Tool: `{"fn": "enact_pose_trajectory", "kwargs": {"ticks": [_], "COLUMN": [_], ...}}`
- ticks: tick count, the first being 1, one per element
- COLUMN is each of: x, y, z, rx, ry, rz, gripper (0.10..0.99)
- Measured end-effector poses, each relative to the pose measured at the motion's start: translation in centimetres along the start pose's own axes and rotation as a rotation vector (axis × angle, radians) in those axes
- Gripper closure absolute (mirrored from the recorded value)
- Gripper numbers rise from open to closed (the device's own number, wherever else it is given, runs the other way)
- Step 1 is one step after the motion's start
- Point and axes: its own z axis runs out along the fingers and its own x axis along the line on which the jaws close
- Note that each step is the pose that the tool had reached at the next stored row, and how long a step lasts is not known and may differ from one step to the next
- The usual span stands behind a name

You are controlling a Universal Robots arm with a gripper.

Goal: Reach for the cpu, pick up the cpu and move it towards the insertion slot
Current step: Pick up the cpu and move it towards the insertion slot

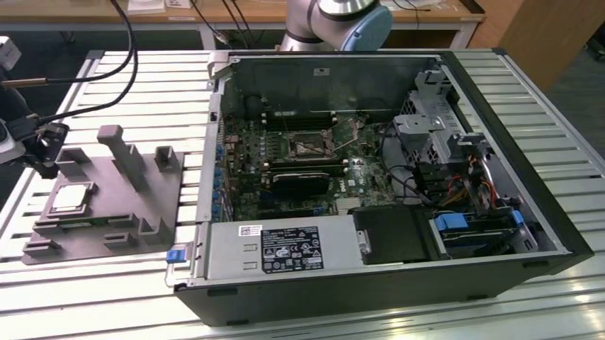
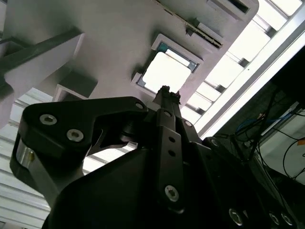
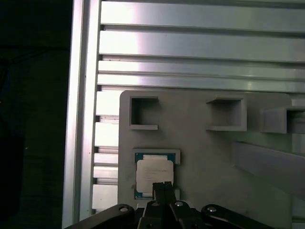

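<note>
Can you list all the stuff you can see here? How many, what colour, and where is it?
cpu: one, silvery top, lying in a recess of the tray.
tray: one, grey with upright posts, on the table at the exterior view's left.
computer case: one, black, lying open on the table beside the tray.
circuit board: one, green, inside the case.
insertion slot: one, dark frame with metal rim, on the circuit board.
table: one, silver slats, under everything.
robot arm: one, grey and blue, beyond the case.
claw: one, black, shut, right over the cpu.
</note>
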Motion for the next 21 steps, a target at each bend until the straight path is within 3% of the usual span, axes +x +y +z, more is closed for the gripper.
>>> {"fn": "enact_pose_trajectory", "kwargs": {"ticks": [21], "x": [0.05], "y": [-1.06], "z": [3.78], "rx": [0.000], "ry": [0.0000], "rz": [0.000], "gripper": [0.980]}}
